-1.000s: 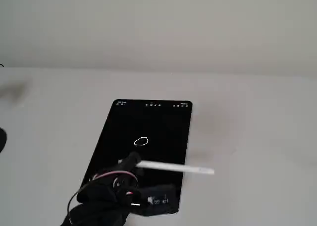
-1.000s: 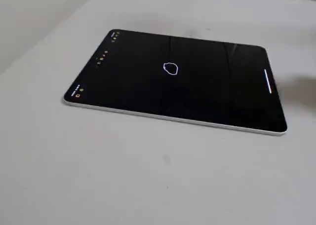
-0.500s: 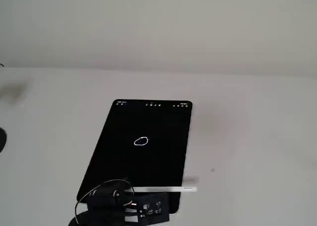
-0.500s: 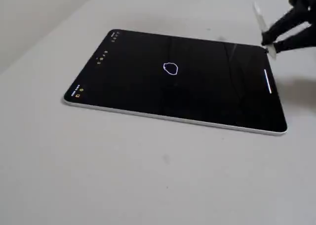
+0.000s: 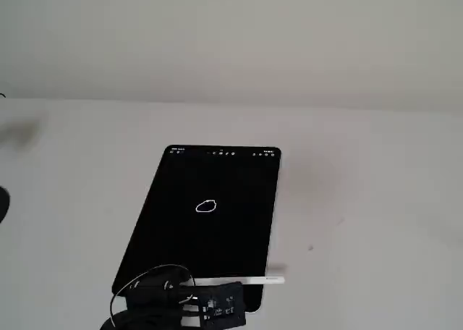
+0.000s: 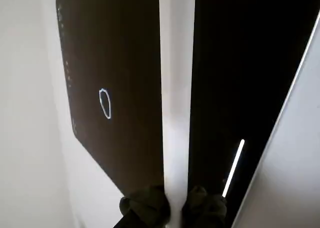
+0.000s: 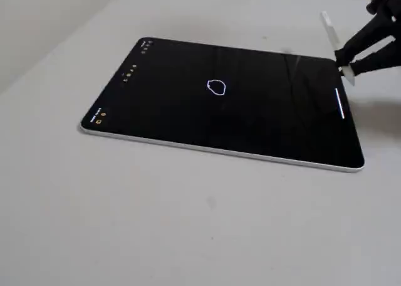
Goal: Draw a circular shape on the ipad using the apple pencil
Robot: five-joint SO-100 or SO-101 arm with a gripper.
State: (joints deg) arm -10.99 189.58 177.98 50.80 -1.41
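The ipad [image 5: 181, 236] lies flat on the white table, its black screen up and its icon row on the far short side. It also shows in the other fixed view [image 7: 263, 120] and in the wrist view [image 6: 115, 48]. The circular shape [image 5: 206, 206] is a small white oval outline near mid-screen, seen too in the other fixed view [image 7: 216, 87] and the wrist view [image 6: 104, 103]. My gripper [image 5: 217, 286] [image 7: 343, 59] [image 6: 175, 205] is shut on the apple pencil [image 5: 253, 279] [image 7: 331, 32] [image 6: 177, 88]. It holds the pencil crosswise over the ipad's near short edge, far from the oval.
Black cables [image 5: 137, 294] loop beside the arm at the ipad's near left corner. A dark object [image 5: 2, 203] sits at the left edge of the table. A white bar [image 7: 340, 104] glows on the screen near the pencil.
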